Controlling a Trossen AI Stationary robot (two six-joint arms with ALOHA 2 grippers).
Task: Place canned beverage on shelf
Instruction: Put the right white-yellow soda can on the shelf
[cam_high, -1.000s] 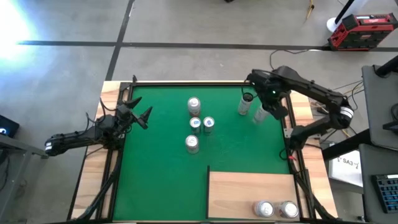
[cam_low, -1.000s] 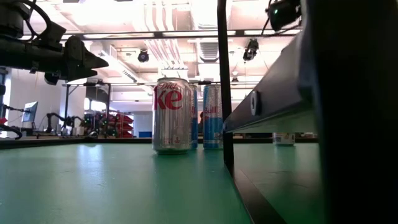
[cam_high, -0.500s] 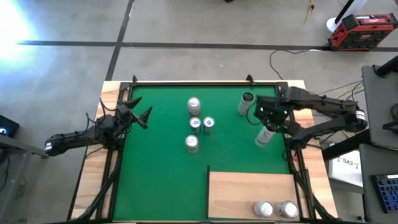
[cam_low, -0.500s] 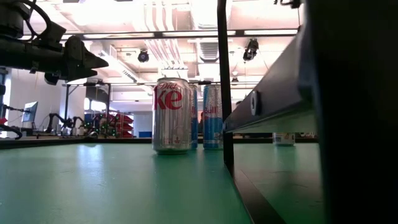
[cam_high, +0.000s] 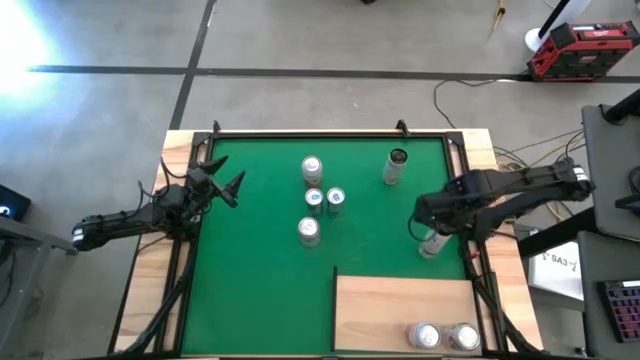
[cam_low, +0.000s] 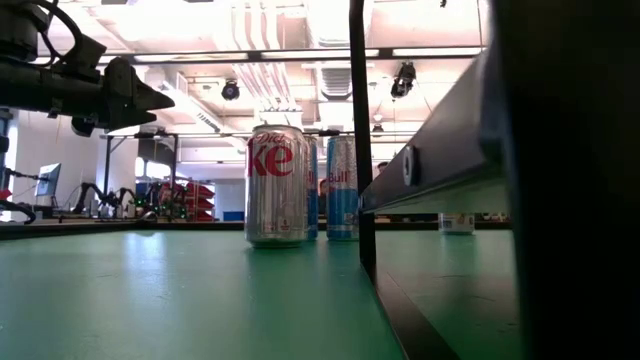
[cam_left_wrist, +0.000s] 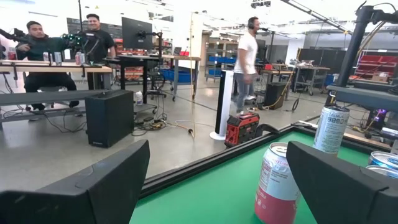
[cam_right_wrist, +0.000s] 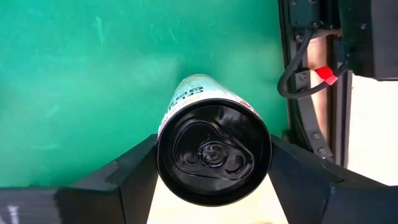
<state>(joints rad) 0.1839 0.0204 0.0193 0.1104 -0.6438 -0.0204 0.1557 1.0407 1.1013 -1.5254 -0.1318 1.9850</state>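
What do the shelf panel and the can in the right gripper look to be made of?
The shelf looks like pale, unfinished wood or plywood with matte grain. The can in the right gripper appears to be thin aluminium, with a dark stamped pull-tab lid and printed wall.

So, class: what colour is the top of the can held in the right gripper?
Black. The can has a black lid with a pull tab, clearest in the right wrist view.

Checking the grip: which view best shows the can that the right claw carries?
The right wrist view: the black-topped, pale-labelled can fills it between the right claw fingers. The high view shows it small; the others miss it.
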